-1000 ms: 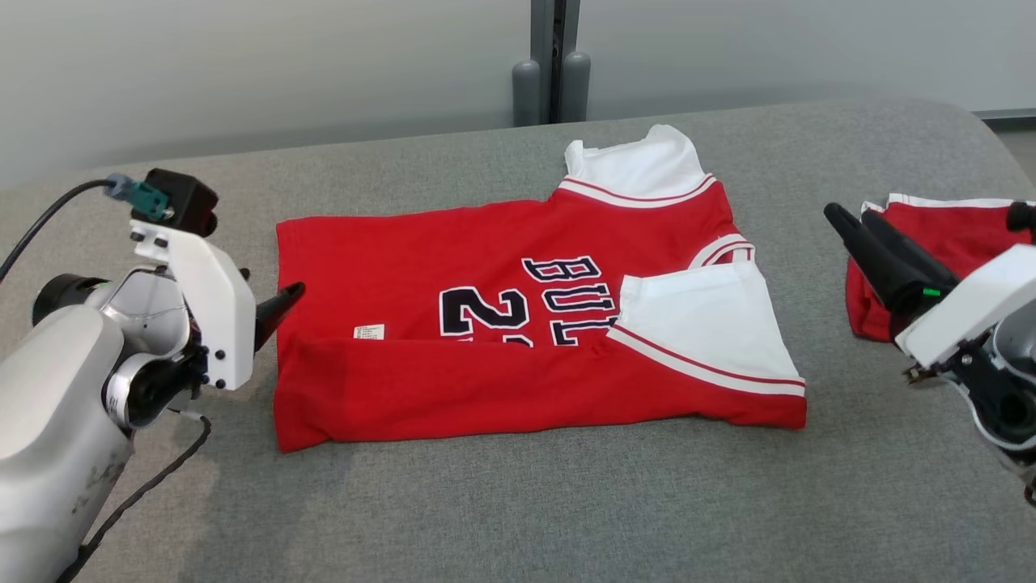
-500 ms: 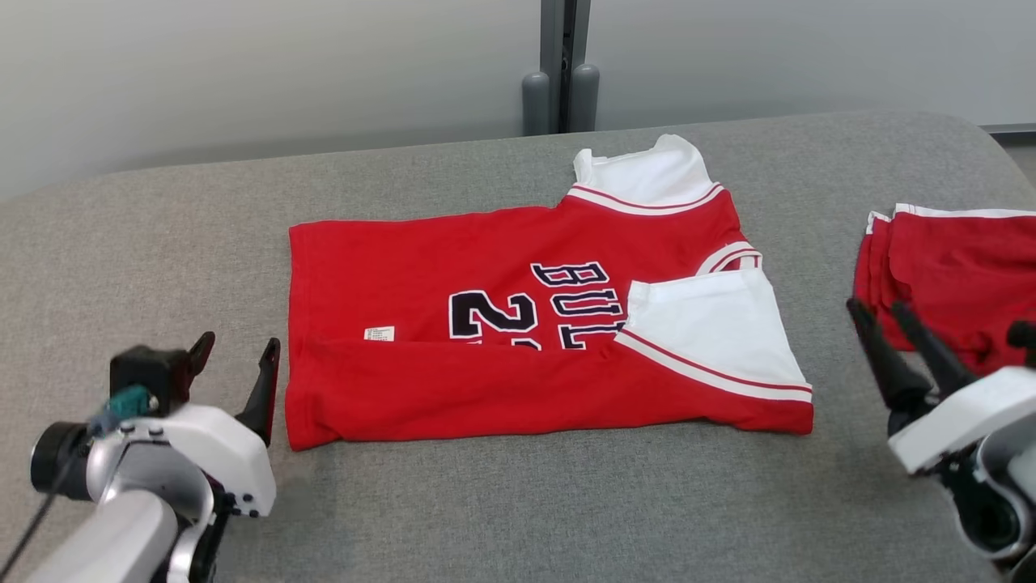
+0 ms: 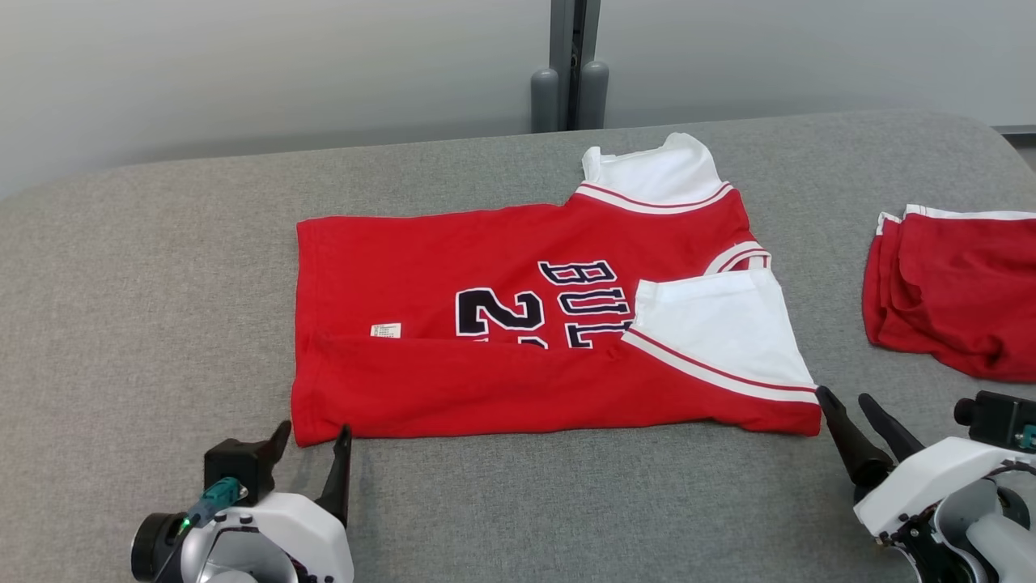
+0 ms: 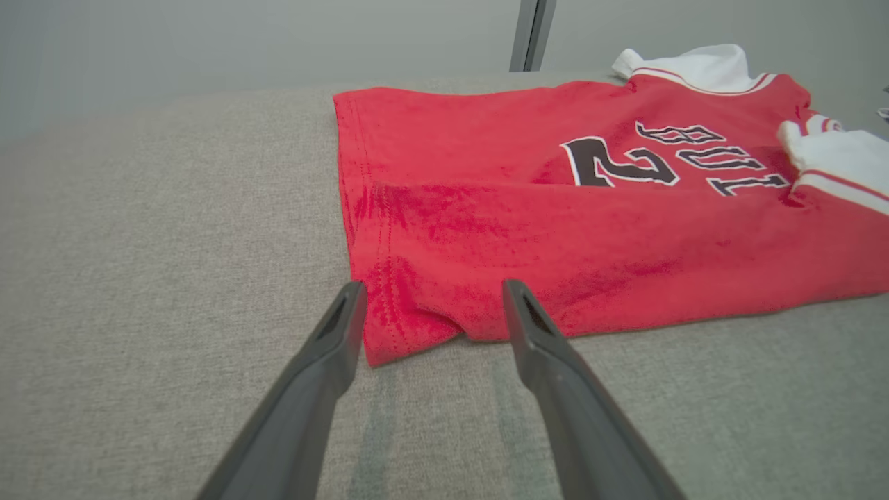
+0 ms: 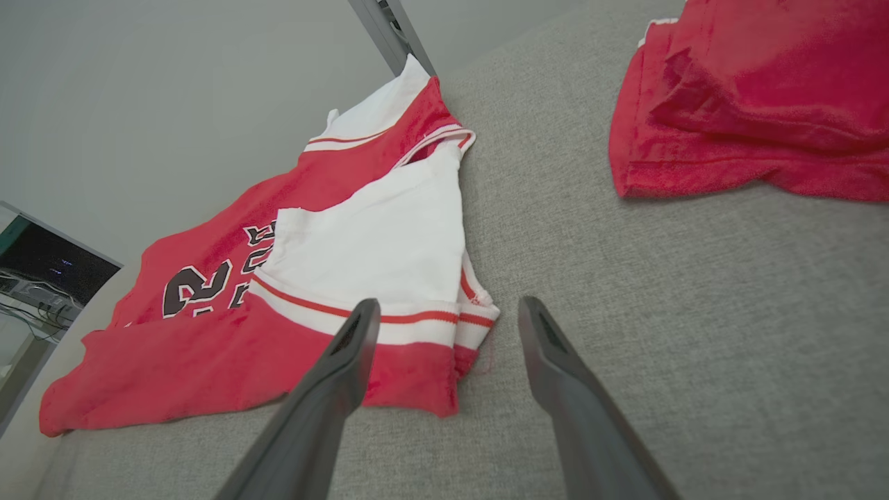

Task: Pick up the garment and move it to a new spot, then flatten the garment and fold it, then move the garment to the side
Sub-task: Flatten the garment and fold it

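The red jersey lies flat on the grey table, one side folded over. Its near corners sit just ahead of the left end effector and right end effector, both open and empty. Further folds and the move aside seemingly remain.

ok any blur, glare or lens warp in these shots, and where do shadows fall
Head view: sharp, soft even light, no glare on the jersey. Left wrist view: the left gripper throws faint shadow streaks on the grey cushion; the reds look blotchy. Right wrist view: wide-angle tilt, the post leans hard.
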Robot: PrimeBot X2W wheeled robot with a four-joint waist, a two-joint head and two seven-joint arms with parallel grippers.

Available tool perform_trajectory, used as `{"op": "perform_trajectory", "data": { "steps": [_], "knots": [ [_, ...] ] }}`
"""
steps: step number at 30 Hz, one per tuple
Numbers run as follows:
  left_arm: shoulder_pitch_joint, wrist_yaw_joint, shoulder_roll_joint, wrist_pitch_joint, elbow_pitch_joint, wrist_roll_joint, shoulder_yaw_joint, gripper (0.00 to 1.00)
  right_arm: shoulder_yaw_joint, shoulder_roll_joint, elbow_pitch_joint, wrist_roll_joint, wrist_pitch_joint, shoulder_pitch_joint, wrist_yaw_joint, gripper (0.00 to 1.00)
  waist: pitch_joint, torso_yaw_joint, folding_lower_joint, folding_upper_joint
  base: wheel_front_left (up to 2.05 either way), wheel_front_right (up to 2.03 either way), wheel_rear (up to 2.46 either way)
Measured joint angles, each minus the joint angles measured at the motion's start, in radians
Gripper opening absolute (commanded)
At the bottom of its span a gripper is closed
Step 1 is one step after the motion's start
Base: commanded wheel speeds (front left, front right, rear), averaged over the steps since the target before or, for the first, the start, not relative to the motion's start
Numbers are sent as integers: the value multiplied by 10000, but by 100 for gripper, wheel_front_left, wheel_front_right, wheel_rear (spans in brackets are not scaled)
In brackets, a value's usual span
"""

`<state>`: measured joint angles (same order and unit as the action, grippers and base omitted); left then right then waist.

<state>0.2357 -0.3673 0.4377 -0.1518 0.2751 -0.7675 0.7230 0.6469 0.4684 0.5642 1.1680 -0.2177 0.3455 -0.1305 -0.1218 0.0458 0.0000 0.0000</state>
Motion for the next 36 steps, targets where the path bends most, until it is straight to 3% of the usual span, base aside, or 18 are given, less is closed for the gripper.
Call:
{"op": "perform_trajectory", "data": {
  "steps": [11,25,26,28,29,36],
  "knots": [
    [748,631,-522,853,1971,-316,387,100,449,-460,936,585,1195,639,0,100,-113,-87,0,0,0,0,0],
    [1626,1055,-953,1097,3242,-533,349,100,825,-581,1104,817,1574,1056,0,100,-170,-65,0,0,0,0,0],
    [1688,1256,-997,1369,3442,-644,395,90,880,-616,1147,826,1597,1119,0,54,-139,-64,0,0,0,0,0],
    [1739,1442,-1035,1647,3647,-780,476,45,949,-642,1154,830,1630,1168,0,25,-111,-56,0,0,0,0,0],
    [1793,1521,-1041,1703,3712,-788,510,0,974,-656,1152,849,1634,1173,0,0,-100,-53,0,0,0,0,0],
    [1949,1745,-1062,1764,3894,-855,541,0,1093,-675,1085,928,1455,1212,0,0,27,-58,0,0,0,0,0]
  ]
}}
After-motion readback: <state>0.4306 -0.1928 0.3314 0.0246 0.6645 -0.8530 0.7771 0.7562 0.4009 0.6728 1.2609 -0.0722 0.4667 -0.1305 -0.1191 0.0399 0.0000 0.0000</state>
